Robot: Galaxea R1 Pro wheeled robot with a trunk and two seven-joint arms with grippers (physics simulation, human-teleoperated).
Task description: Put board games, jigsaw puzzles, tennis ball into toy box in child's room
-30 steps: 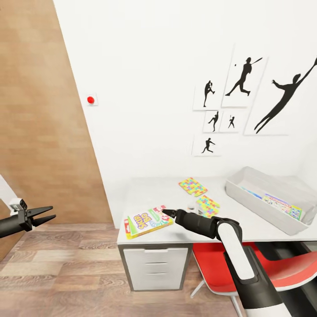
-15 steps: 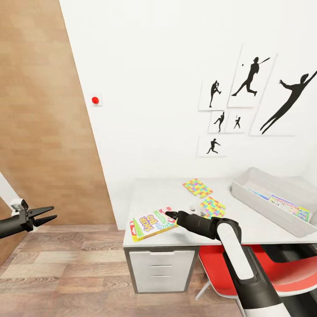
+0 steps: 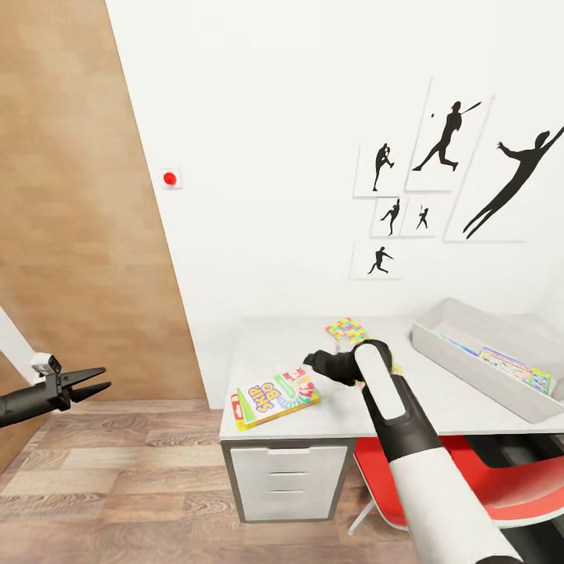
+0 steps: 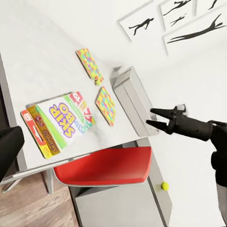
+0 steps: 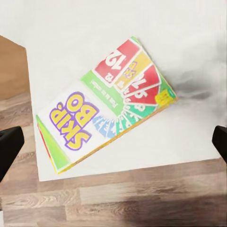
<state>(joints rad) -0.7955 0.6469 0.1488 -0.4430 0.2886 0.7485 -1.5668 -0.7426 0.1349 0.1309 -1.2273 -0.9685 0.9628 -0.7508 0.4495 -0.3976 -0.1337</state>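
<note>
The grey toy box, a shallow plastic tub with flared sides and a rolled rim, is sitting at the far right of the pale worktop, and two flat printed items are already lying inside it, so the task is looking partly done. Still waiting outside are the "SKIP-BO" board game, a glossy flat cardboard box in yellow, green and red lying near the worktop's front corner, and two thin jigsaw puzzles: one jigsaw puzzle is showing beyond the right arm, the second jigsaw puzzle is lying just beside the game. A small yellow-green tennis ball is showing in the left wrist view, low down beyond the red chair, well apart from the tub. The right claw is hovering above the game's far end; in the right wrist view its two dark fingertips are spread wide on either side of the box, released and gripping nothing. The left claw is hanging out over the wood-plank floor, parted and empty.
</note>
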